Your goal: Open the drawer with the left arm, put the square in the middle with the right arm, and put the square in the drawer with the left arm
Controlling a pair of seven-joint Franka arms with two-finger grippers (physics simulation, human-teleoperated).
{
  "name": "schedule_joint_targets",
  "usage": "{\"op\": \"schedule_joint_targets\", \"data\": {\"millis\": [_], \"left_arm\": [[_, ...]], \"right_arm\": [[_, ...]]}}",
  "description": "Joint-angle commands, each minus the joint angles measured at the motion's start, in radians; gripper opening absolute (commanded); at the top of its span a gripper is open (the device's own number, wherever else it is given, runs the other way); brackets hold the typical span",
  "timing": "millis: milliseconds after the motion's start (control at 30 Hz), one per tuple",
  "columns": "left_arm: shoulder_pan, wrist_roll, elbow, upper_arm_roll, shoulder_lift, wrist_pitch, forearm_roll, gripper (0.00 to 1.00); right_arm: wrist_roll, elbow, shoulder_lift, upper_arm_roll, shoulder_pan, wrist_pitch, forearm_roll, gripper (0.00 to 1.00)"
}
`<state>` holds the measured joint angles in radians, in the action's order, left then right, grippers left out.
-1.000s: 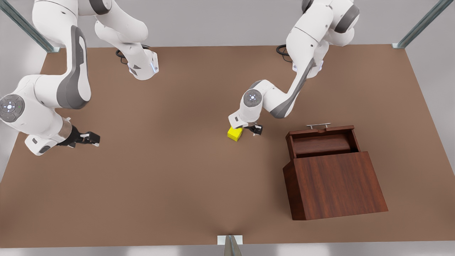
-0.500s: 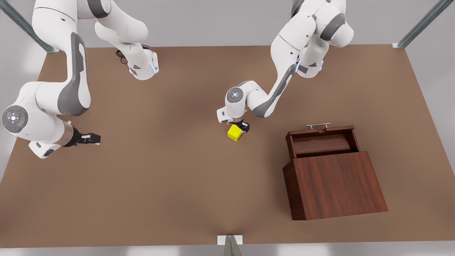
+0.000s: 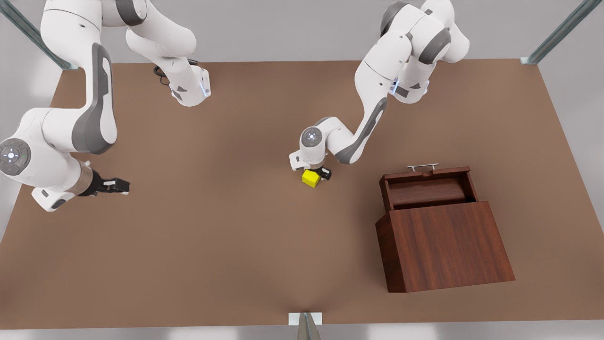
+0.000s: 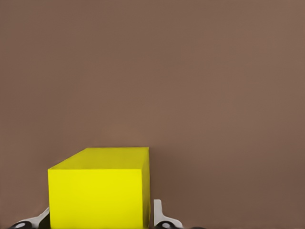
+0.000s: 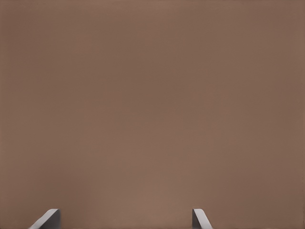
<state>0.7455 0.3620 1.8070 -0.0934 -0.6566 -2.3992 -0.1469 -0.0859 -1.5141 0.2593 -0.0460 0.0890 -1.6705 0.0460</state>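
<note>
**Left gripper around the yellow cube**

Left gripper (image 3: 317,173) is low over the plain brown tabletop (image 3: 226,236), near its middle. Its two fingers (image 4: 159,217) are spread, one on each side of the small bright yellow cube (image 3: 311,178). I cannot tell if they press on the cube yet. The cube sits flat on the tabletop. In the left wrist view the cube (image 4: 97,188) is big and close, between the grey fingertips.

The right gripper (image 3: 113,185) waits near the tabletop's edge on the front view's left, well apart from the cube. It points across the table, and its fingers (image 5: 47,219) are spread wide with nothing between them.

The dark reddish-brown wooden cabinet with a flat top (image 3: 446,243) stands toward the tabletop's edge on the front view's right. Its dark wooden drawer (image 3: 427,186) is pulled out on the far side, and the small silver bar handle (image 3: 423,166) sticks out from the drawer's front. The drawer has nothing in it. The cube is well apart from the drawer.
</note>
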Motion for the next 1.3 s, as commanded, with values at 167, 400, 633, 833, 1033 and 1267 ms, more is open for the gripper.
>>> {"op": "schedule_joint_targets", "data": {"millis": [167,400,633,833,1033,1267], "left_arm": [[0.0,0.0,0.0,0.001,0.002,0.0,0.0,0.69],[0.0,0.003,-0.014,0.0,0.011,0.014,0.0,0.69],[-0.015,-0.073,-0.124,0.072,0.209,0.353,0.078,0.7],[-0.012,-0.589,-0.114,0.383,0.397,0.647,0.201,0.7],[-0.015,-0.949,-0.109,0.599,0.382,0.666,0.222,0.7],[-0.052,-1.107,-0.081,0.664,0.307,0.64,0.257,0.72]], "right_arm": [[0.0,0.002,0.0,-0.002,-0.003,0.0,-0.002,1.0],[0.011,0.002,0.0,0.0,-0.008,0.0,-0.002,1.0],[0.012,0.003,0.0,-0.002,-0.006,0.0,-0.003,1.0],[0.012,0.015,0.0,0.0,-0.009,0.002,-0.003,1.0],[0.012,0.018,0.0,-0.002,-0.008,0.009,-0.003,1.0],[0.012,0.018,0.002,0.0,-0.008,0.006,-0.003,1.0]]}}
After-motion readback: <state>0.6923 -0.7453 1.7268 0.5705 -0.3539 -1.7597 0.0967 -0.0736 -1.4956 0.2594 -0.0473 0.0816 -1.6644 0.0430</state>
